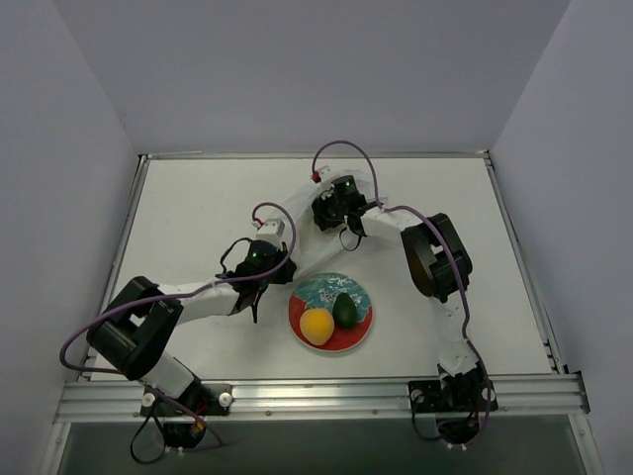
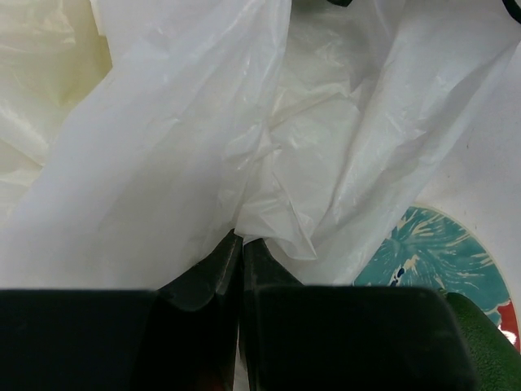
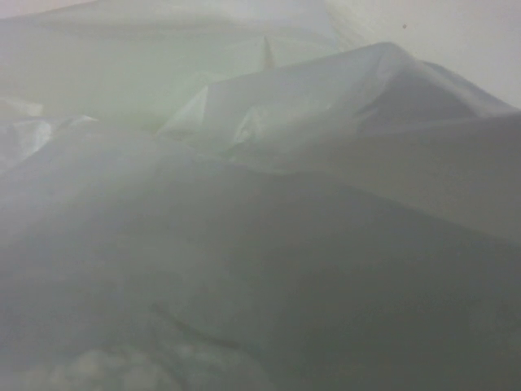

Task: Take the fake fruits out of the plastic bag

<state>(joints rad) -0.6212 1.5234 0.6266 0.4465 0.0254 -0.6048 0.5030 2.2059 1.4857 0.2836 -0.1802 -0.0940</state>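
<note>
The plastic bag (image 2: 187, 138) lies about the middle of the worktop (image 1: 198, 213), just behind the red-and-teal plate (image 1: 348, 342). Its whitish film hardly stands out from the white surface in the top view. The left tool (image 2: 241, 244) has its fingers pressed together on a bunched fold of the bag's film. From the left wrist, wrinkled film fills almost everything ahead, and only part of the plate and of the dark green fruit shows at the lower right.

The right tool (image 1: 331, 213) sits at the far side of the bag. Film drapes right over its wrist camera as a grey-white blur that hides the fingers, so it cannot be told whether they are apart or together.

Two of the fake fruits rest on the plate, which lies toward the near edge at about mid-width. They are the round orange-yellow fruit (image 1: 316, 326) and the dark green oval fruit (image 1: 344, 310), just beside each other. No other fruit can be made out through the film.

Purple cables (image 1: 341, 146) loop over both arms. The worktop is plain white, with an aluminium rail (image 1: 297, 398) along the near edge. Bare pale grey walls (image 1: 297, 69) enclose it on the left, far and right sides.
</note>
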